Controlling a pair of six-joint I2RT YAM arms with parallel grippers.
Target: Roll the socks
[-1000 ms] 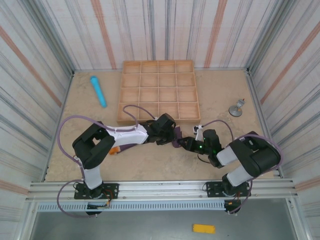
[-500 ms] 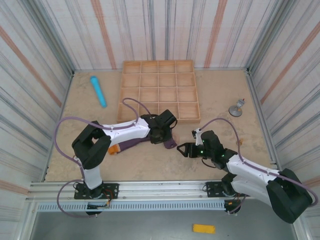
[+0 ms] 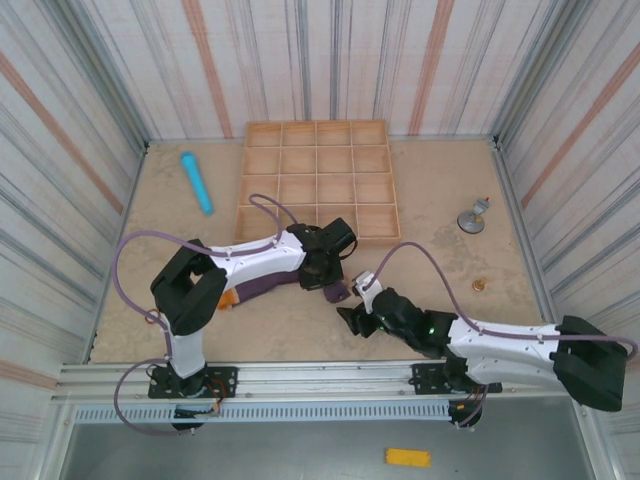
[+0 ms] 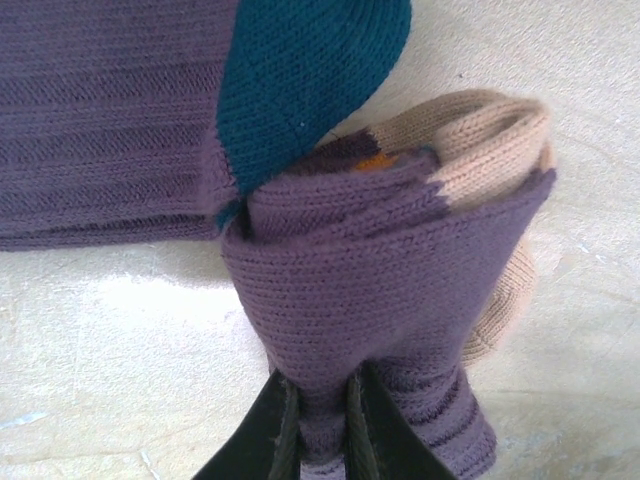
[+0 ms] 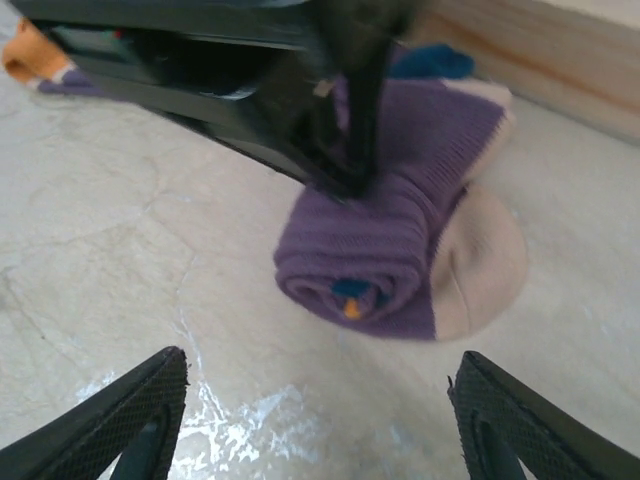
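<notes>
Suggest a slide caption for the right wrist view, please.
Open right gripper faces the rolled purple socks, pinched from above by the left gripper.

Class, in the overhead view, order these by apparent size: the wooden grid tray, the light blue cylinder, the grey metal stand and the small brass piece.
1. wooden grid tray
2. light blue cylinder
3. grey metal stand, close behind the cylinder, so loosely ranked
4. small brass piece

Socks (image 3: 258, 290): purple fine-ribbed knit, teal heel patch, beige toe, orange accents. Stretched left to right at near centre. Right end wound into a tight roll (image 5: 385, 255), lying on its side; unrolled length trails flat to the left.
</notes>
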